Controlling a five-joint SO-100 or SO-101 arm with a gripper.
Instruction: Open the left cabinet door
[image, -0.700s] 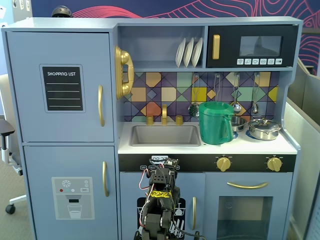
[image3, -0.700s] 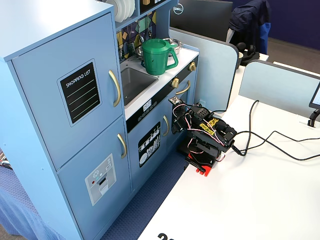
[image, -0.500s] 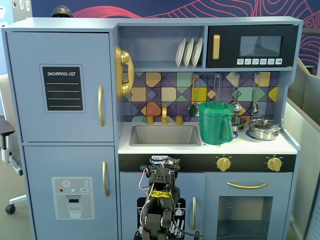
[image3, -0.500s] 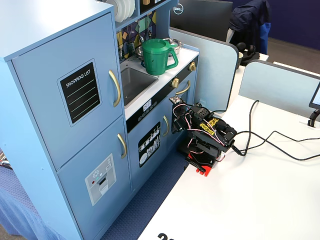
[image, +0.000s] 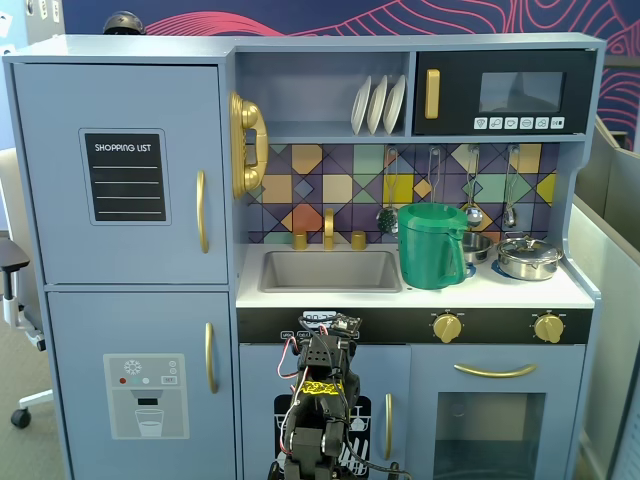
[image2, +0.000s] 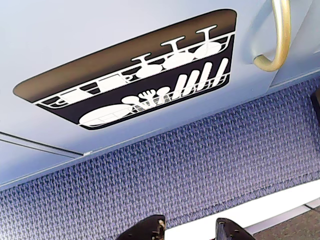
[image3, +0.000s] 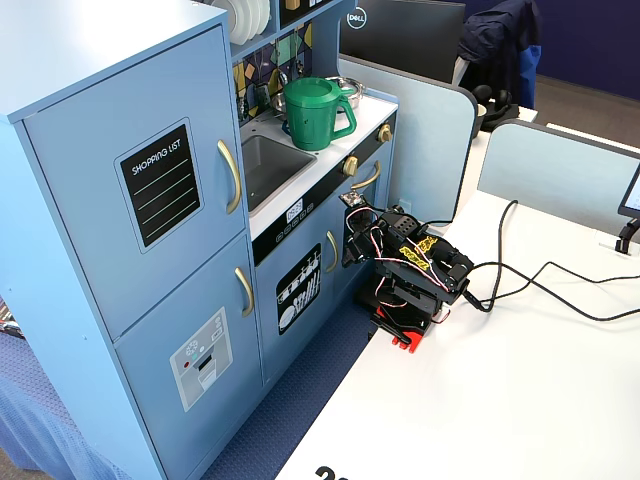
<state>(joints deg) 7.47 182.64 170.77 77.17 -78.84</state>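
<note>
The left cabinet door (image: 60, 170) is pale blue-grey with a black "SHOPPING LIST" panel (image: 124, 177) and a curved gold handle (image: 201, 211). It is closed, and it also shows in the other fixed view (image3: 90, 170) with its handle (image3: 232, 176). My arm (image: 320, 395) is folded low in front of the small dish-rack door (image2: 150, 45), well below and to the right of that handle. In the wrist view my gripper (image2: 190, 232) shows two dark fingertips (image2: 145, 231) apart, with nothing between them.
Below the left door is a door with a water-dispenser picture (image: 146, 396). A green pitcher (image: 432, 245) and a pot (image: 528, 257) stand on the counter beside the sink (image: 330, 270). The arm's base sits on a white table (image3: 520, 400) with cables (image3: 540, 290).
</note>
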